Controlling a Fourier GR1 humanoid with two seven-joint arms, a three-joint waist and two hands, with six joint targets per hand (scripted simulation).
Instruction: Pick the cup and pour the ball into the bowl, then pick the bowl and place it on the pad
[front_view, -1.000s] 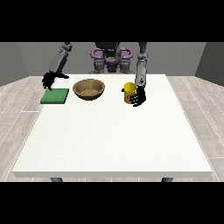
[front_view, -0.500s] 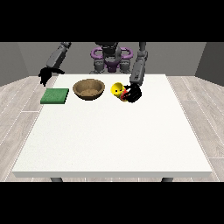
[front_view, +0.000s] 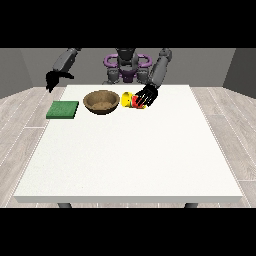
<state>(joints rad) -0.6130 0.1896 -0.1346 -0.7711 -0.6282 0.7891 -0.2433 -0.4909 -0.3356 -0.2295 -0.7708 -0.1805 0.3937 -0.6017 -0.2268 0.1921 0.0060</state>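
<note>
A yellow cup (front_view: 128, 99) with red on it lies tipped on its side, its mouth turned toward the brown wooden bowl (front_view: 101, 101) just to its left. The black hand at the view's right (front_view: 146, 96) has its fingers curled round the cup. No ball shows; the bowl's inside looks bare. A green square pad (front_view: 63, 109) lies flat on the white table (front_view: 130, 160), left of the bowl. The hand at the view's left (front_view: 51, 80) hangs in the air above and behind the pad, holding nothing, its fingers drooping.
The robot's torso with purple rings (front_view: 127, 65) stands behind the table's far edge. The table's near half holds nothing but its white surface. Wooden floor surrounds the table.
The hand at the view's right has carried the cup left toward the bowl and tipped it from upright onto its side. The other hand has risen and drawn back from the pad.
</note>
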